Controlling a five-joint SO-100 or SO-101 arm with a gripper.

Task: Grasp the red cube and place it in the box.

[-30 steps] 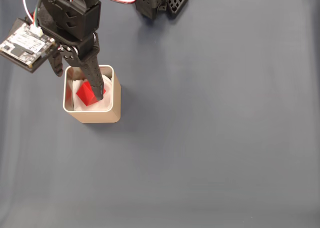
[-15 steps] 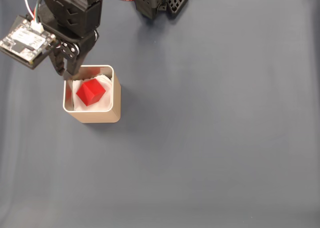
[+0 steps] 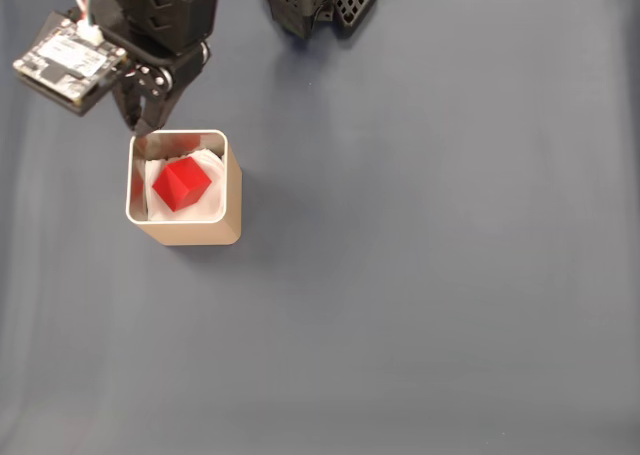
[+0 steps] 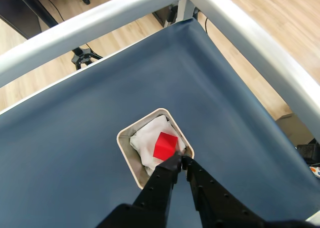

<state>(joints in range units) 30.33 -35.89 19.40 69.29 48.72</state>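
The red cube [image 3: 181, 183] lies tilted on the white padding inside the tan box [image 3: 232, 200] at the left of the fixed view. My gripper [image 3: 142, 127] hangs just beyond the box's far left corner, clear of the cube, its black fingers closed together with nothing between them. In the wrist view the red cube [image 4: 166, 145] rests in the box [image 4: 124, 140], and the gripper [image 4: 180, 161] sits above the box's near rim, tips meeting.
The arm's black base [image 3: 312, 0] stands at the top edge, and a circuit board [image 3: 68, 60] rides on the wrist. Dark blue cloth [image 3: 420, 275] covers the table. White frame rails [image 4: 250, 32] border the cloth, with wooden floor beyond.
One second ago a finger reached down into the box beside the cube. The gripper has since lifted out and drawn back toward the top; the cube stays in the box.
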